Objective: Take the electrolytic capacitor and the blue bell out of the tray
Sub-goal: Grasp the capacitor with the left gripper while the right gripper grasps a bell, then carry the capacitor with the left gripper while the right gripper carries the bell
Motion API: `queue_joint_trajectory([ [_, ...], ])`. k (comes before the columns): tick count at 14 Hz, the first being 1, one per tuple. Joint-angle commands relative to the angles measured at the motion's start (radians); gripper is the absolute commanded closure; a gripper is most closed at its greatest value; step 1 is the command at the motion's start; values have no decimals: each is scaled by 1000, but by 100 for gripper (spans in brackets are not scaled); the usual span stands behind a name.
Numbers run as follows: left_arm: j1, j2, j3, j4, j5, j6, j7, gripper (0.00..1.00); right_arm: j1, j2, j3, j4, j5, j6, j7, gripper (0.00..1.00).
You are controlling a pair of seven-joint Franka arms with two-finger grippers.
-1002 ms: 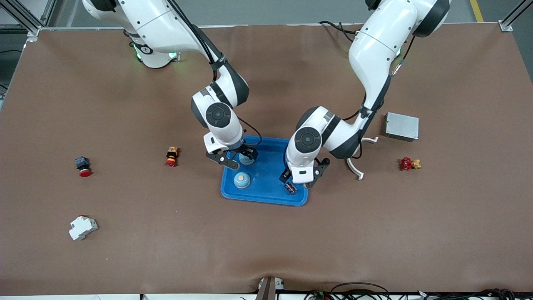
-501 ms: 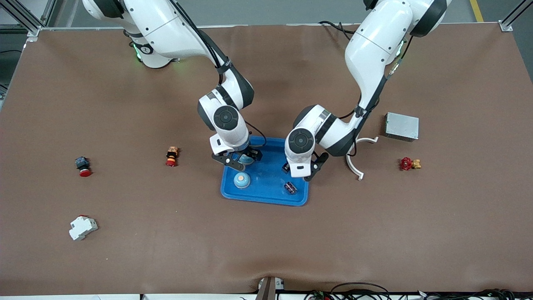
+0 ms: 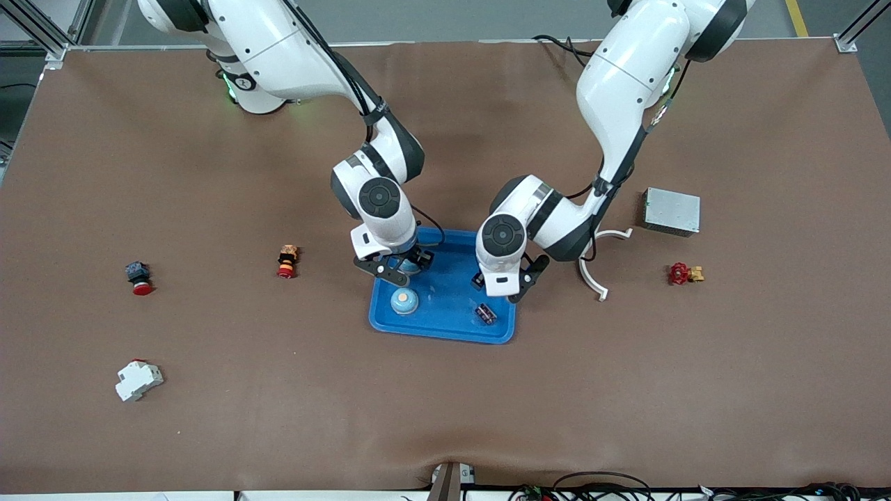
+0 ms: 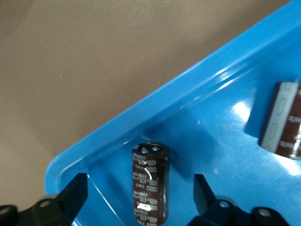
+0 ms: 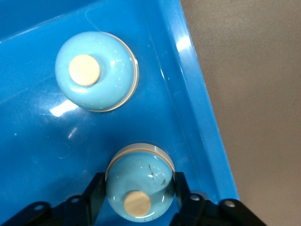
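The blue tray (image 3: pixel 445 323) sat in the middle of the brown table (image 3: pixel 445 403). Everything here is placed by that tray.

The right gripper (image 5: pixel 137 195) was down inside the tray, at the corner toward the right arm's end of the table. Its fingers were closing on both sides of a blue bell (image 5: pixel 139 188), but it was not yet gripping that bell. A second blue bell (image 3: pixel 404 300) sat in the tray too, nearer to the front camera.

The left gripper (image 4: pixel 140 197) was low in the tray at the left arm's end. Its fingers stood wide apart with a dark capacitor (image 4: pixel 150 181) between them, not touching it. Another capacitor (image 3: pixel 485 314) lay in the tray, nearer to the front camera.

The bell looked smooth, shiny and round, so it could slip. Holding it low across its wide sides seemed best. It looked hard and light. The capacitor was a small, stiff can that lay on its side, so it might roll. Pinching across its round middle should work.
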Motion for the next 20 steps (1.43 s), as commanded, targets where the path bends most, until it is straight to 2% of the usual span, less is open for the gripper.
queue_joint_trajectory([
  [1,-11,-3,8,8,12,40,-24,34,17,10,-12,27,-24,-4,51,100],
  [4,-13,0,8,7,9,60,-25,42,12,-15,-9,51,-20,-60,45,100],
  [6,-18,3,8,7,10,62,-25,44,6,-78,-9,89,-20,-208,28,100],
  [8,-19,15,8,7,16,62,-46,61,-26,-159,-9,87,-12,-316,-63,100],
  [10,-19,20,8,7,21,62,-76,86,-99,-245,-8,49,-7,-366,-171,100],
  [12,-16,14,8,7,21,62,-77,100,-181,-331,-6,-34,-4,-366,-319,100],
  [16,1,-37,18,45,47,57,-71,100,-383,-470,-9,-197,72,-369,-718,100],
  [20,59,-149,16,66,55,45,-62,100,-537,-515,-11,-327,74,-324,-993,100],
])
